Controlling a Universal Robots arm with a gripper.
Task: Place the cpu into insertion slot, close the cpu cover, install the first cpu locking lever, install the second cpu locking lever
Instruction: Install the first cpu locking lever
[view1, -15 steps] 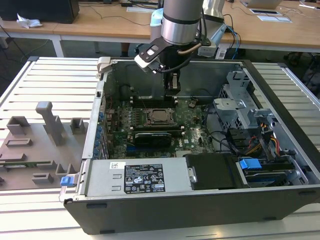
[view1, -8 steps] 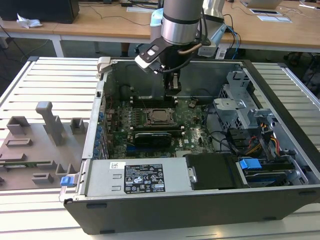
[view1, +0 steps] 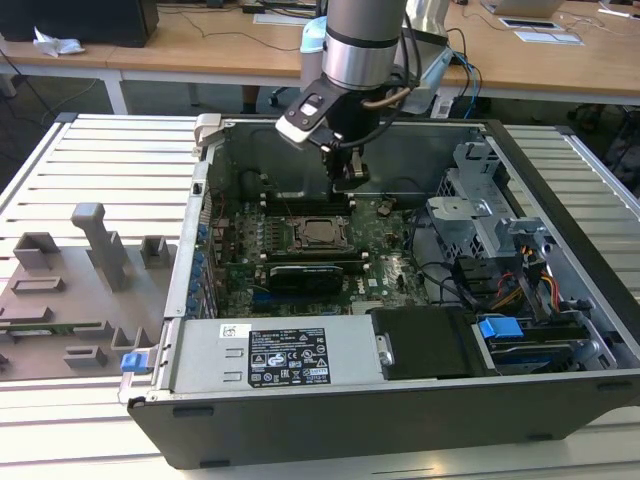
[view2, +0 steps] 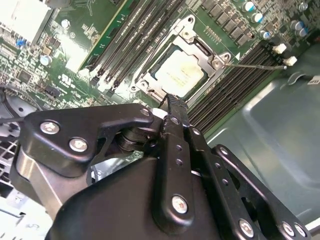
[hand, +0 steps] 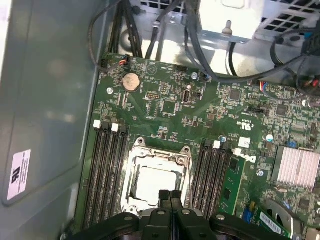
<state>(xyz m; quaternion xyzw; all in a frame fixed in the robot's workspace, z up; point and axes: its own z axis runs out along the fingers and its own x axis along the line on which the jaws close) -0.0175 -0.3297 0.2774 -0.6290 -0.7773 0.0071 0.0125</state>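
The cpu (view2: 180, 74) lies flat in the insertion slot (hand: 132, 175), pale silvery top up, amid the green motherboard (hand: 210, 115). A metal cover frame (view2: 150, 75) lies around the chip's edges in both wrist views. In the second wrist view we note a thin metal lever (view2: 257, 65) sticking out from one corner of the socket, over the black memory slots (view2: 220, 100).

Gripper (hand: 170, 195): fingers pressed together, nothing held between them. The tip hangs well above the board, clear of the slot.

Surroundings, exterior view: the board sits inside an open computer case (view1: 400, 420), lying on its side on a white slatted table (view1: 100, 150). A labelled power supply (view1: 290, 355) fills the near side, and a drive cage (view1: 480, 210) stands on the exterior view's right. A grey fixture plate (view1: 80, 290) with blocks lies on the exterior view's left. Wooden desks (view1: 200, 50) stand behind.
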